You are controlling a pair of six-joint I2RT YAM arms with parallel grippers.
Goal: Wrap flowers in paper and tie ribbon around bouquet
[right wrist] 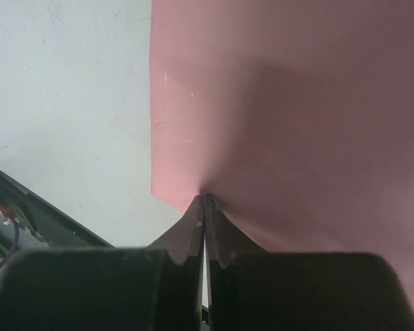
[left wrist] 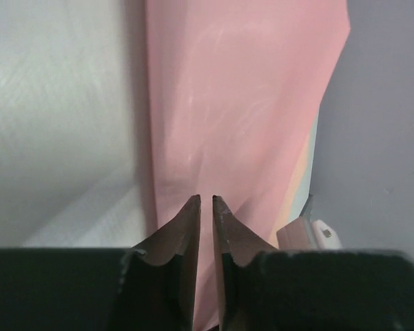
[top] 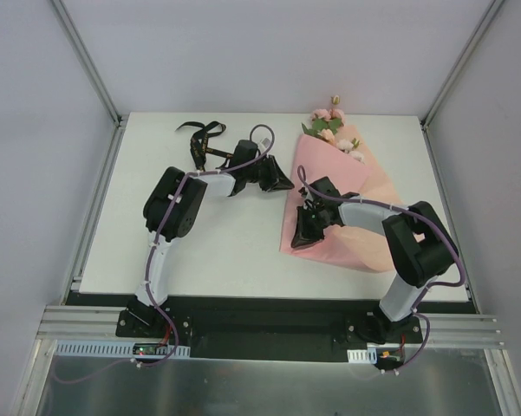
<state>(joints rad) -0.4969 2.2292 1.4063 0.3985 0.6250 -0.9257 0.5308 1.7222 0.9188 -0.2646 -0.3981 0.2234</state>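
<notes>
Your right gripper (right wrist: pixel 205 198) is pinching the paper (top: pixel 329 182) at its near corner while your left gripper (left wrist: pixel 207 201), fingers barely parted, is hovering beside its left edge, nearer the ribbon (top: pixel 204 140) behind it.

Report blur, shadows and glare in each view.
Top external: sharp, evenly lit, no glare. Left wrist: left gripper soft at its base, with a dark shadow band along the edge of the paper. Right wrist: right gripper soft up close, with broad shading across the paper.
</notes>
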